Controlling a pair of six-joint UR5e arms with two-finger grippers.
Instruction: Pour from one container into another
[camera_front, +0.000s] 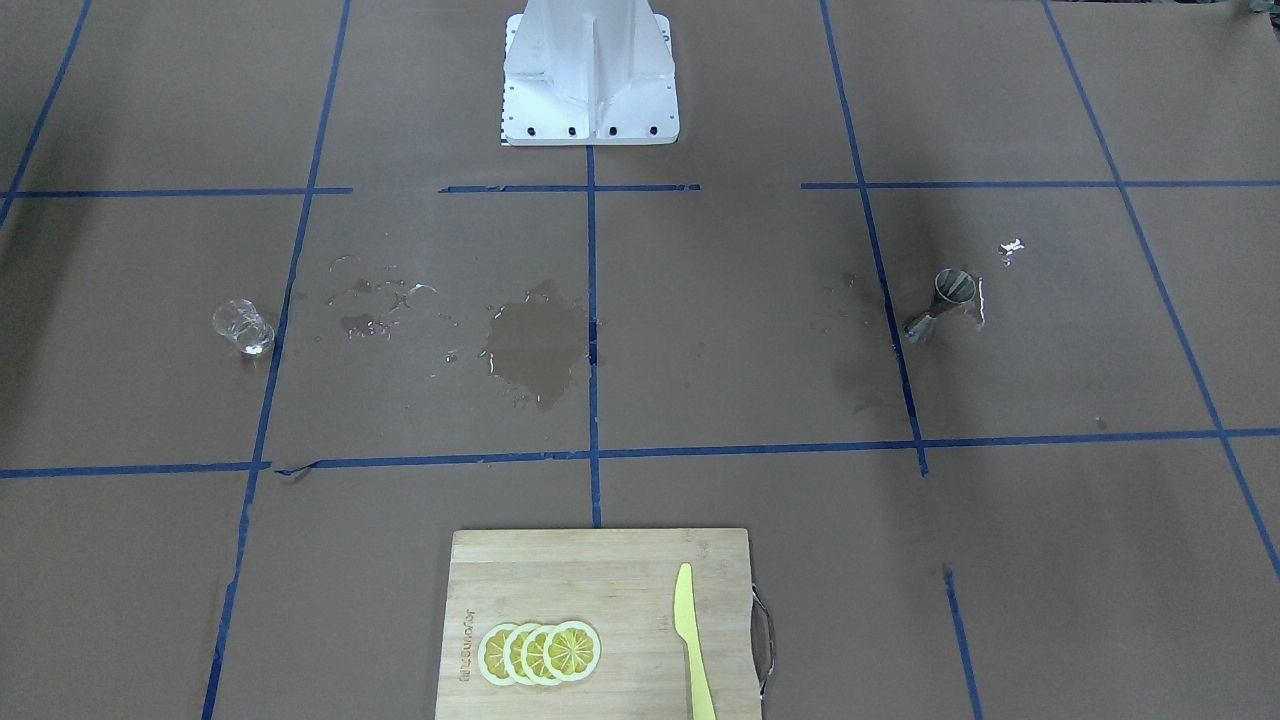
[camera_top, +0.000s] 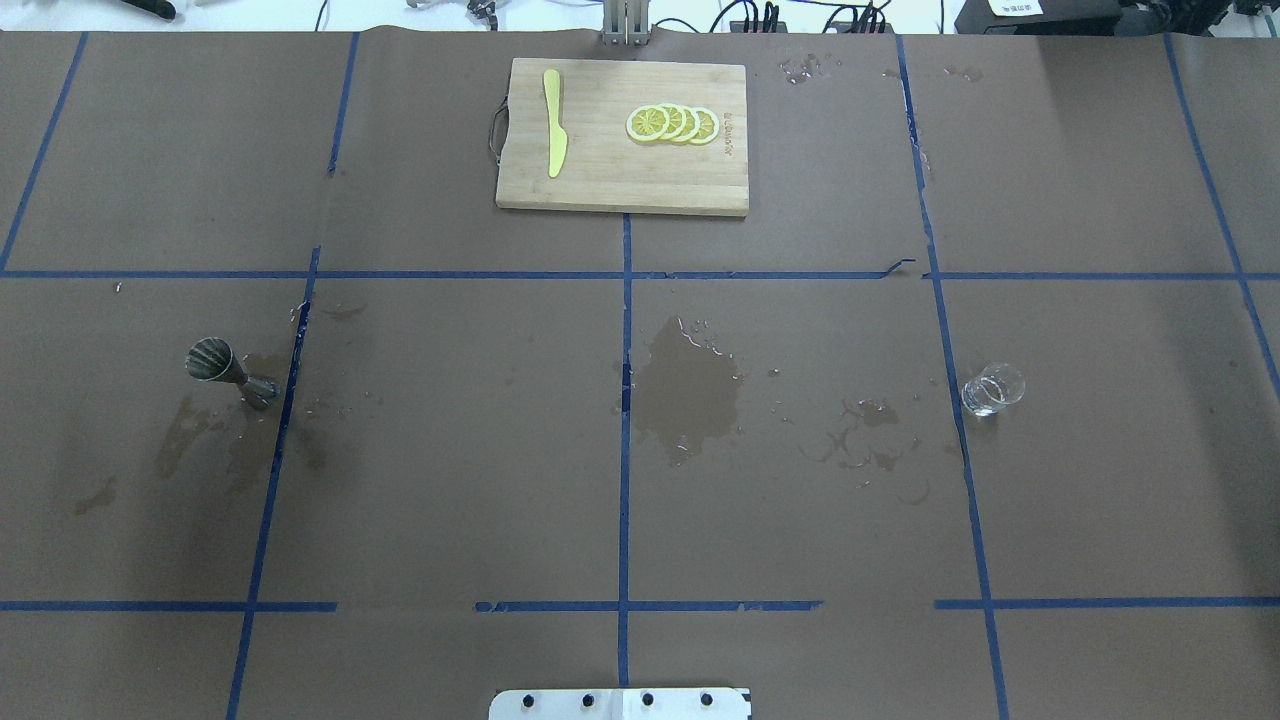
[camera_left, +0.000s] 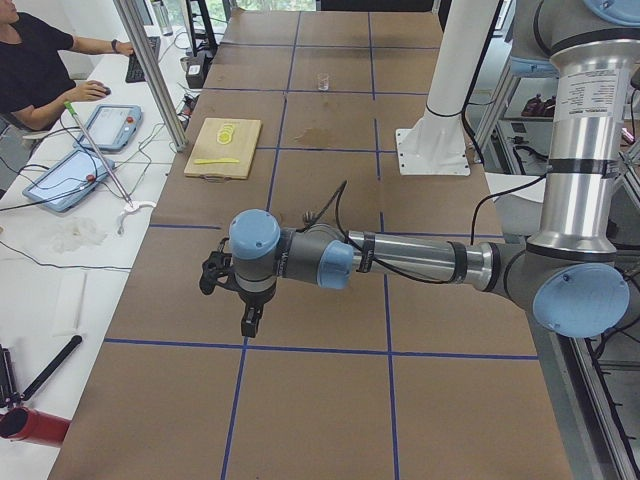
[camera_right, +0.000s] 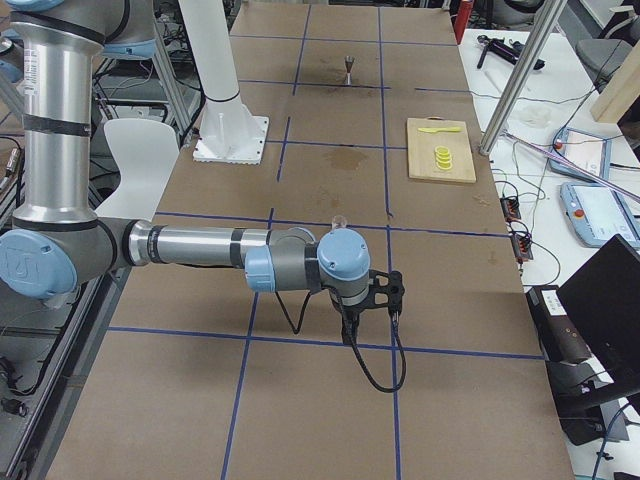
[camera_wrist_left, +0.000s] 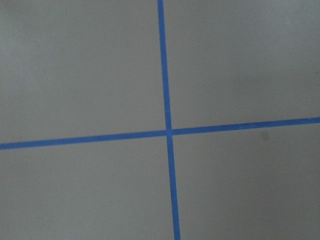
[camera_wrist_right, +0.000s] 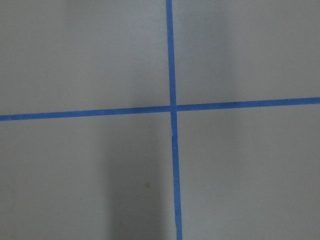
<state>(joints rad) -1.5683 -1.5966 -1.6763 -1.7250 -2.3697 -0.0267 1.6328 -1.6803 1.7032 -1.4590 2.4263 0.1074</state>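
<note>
Brown paper covers the whole surface (camera_top: 450, 480), ruled into squares by blue tape (camera_top: 625, 450), and both task pieces stand well apart on it. Over on the robot's left side, the metal jigger (camera_top: 225, 372) stands upright just beside a tape line, with damp patches darkening the paper around it. Far across on the robot's right, the clear glass (camera_top: 992, 389) stands upright, also hard by a tape line; what it holds, I cannot tell. Between them, right at the centre line, a puddle (camera_top: 690, 390) spreads out, with scattered drops trailing toward the glass.

At the far edge from the robot base (camera_front: 590, 80) lies a wooden cutting board (camera_top: 600, 180), carrying a row of overlapping lemon slices (camera_top: 673, 123) and a yellow knife (camera_top: 553, 135).

Both arms hang out over the ends of the surface, well away from jigger and glass. The left fingers (camera_left: 248, 322) and right fingers (camera_right: 349, 318) point downward above tape crossings; how wide either pair is set, I cannot tell. A person (camera_left: 35, 60) sits at the side desk.
</note>
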